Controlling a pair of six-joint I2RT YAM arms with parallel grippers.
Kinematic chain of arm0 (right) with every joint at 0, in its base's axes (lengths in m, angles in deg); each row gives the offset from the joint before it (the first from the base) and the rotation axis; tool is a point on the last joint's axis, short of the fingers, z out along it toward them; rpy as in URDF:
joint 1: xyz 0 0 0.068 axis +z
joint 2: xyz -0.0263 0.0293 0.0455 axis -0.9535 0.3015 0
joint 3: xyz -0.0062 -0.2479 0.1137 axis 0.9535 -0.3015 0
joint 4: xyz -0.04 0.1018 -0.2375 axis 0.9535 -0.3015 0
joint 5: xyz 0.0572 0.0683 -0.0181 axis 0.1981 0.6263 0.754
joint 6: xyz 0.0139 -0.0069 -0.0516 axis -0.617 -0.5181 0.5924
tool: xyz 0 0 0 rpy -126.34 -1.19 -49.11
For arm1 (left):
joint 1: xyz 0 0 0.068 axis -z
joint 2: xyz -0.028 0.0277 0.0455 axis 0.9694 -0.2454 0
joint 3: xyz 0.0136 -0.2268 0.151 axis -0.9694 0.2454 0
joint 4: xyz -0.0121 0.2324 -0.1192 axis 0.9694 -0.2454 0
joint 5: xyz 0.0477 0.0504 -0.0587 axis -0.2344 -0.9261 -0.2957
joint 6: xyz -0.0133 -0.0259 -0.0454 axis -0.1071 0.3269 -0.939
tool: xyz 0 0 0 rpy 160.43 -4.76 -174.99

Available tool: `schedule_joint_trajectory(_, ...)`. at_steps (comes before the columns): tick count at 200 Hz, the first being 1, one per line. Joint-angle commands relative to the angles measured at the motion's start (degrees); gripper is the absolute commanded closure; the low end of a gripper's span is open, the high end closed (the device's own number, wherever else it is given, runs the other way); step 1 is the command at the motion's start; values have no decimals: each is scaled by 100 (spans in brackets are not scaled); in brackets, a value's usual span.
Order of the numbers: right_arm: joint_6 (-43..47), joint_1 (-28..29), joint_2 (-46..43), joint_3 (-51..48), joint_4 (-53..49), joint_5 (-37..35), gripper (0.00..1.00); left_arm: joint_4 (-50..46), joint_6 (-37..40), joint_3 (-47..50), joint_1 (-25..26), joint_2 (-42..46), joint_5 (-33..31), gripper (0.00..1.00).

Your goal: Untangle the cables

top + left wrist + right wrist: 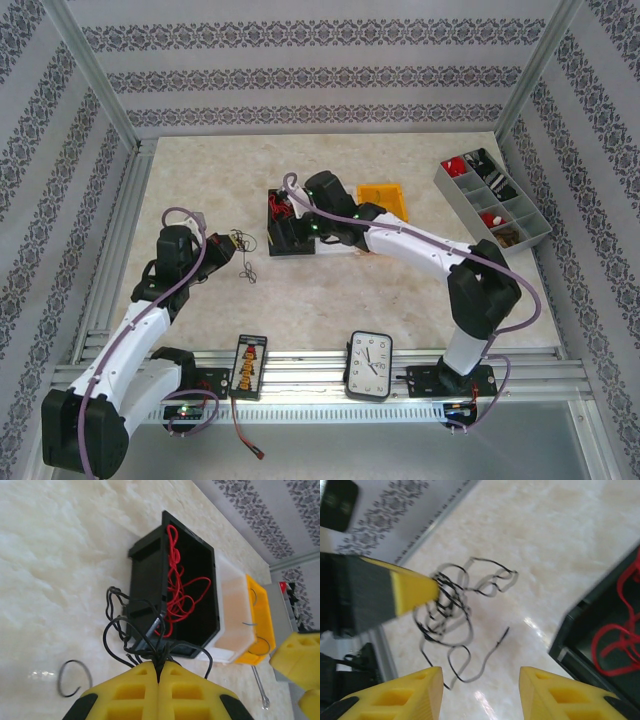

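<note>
Roughly halfway, I judge: red cables (177, 587) lie in the black bin (145, 570) mid-frame; my left gripper (159, 672) clamps the knotted black cables (445, 605); my right gripper (480, 690) stands apart.

We see the left arm (130, 330) and right arm (420, 245) built alike: white link shells between black joint housings, each trailed by a purple-grey cable (185, 213). Tiny green lights (183, 408) glow on some housings. The left hand (160, 672) has yellow fingers (131, 692) with rectangular recesses and black backs; the right hand (481, 677) looks the same.
</note>
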Motion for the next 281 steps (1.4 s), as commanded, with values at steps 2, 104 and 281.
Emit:
schedule_joint_trajectory(2,-144,62,243,275,341,512,53,607,-42,45,88,-10,522,100)
schedule_joint_trajectory(104,-297,79,961,714,390,985,68,977,-51,73,214,-137,654,100)
schedule_joint_trajectory(281,-1867,-830,331,-493,1680,1666,100,1017,912,-282,1315,-1147,452,28)
